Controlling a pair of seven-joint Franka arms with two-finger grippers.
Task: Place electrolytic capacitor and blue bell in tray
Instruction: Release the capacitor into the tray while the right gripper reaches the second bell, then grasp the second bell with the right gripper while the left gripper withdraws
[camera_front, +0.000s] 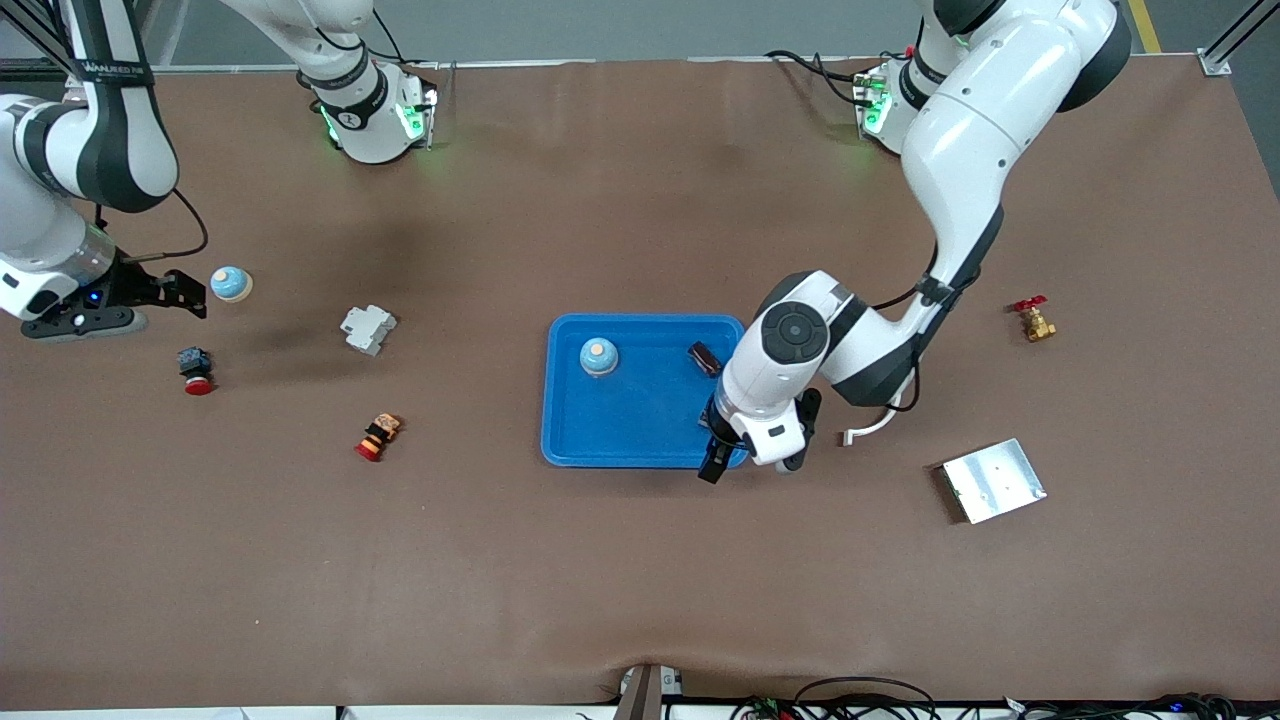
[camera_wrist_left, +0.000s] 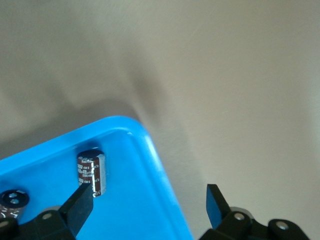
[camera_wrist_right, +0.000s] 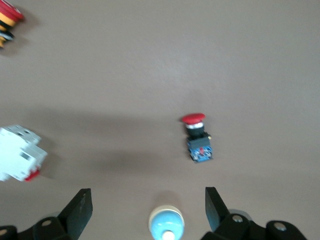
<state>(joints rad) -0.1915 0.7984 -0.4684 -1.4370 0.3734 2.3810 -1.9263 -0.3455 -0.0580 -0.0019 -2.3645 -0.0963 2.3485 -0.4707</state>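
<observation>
A brown mat is covering the whole table (camera_front: 640, 580), with a grey floor showing past its edge along the robots' bases.

The bright-blue tray (camera_front: 620, 445) is sitting in the middle of the table. Inside it, a blue bell (camera_front: 599, 356) with a pale orange button is standing, and a dark electrolytic capacitor (camera_front: 704, 358) is lying nearer the left arm's end of the tray. The left gripper (camera_front: 722, 452) is hovering over the tray's corner closest to the front camera, its fingers spread wide and holding nothing. In the left wrist view the capacitor (camera_wrist_left: 92, 172) is resting on the tray floor (camera_wrist_left: 130, 210) just beside one fingertip (camera_wrist_left: 80, 205), apart from both fingers.

The right gripper (camera_front: 185, 290) is hanging near the right arm's end of the table, fingers apart and empty, and a second blue bell (camera_front: 230, 284) is sitting on the mat well below its fingertips.

Also lying on the mat: a red emergency-stop button (camera_front: 195, 370), a white circuit breaker (camera_front: 367, 329), an orange-and-red push button (camera_front: 378, 437), a brass valve with a red handle (camera_front: 1034, 319), and a silver metal plate (camera_front: 993, 480).
</observation>
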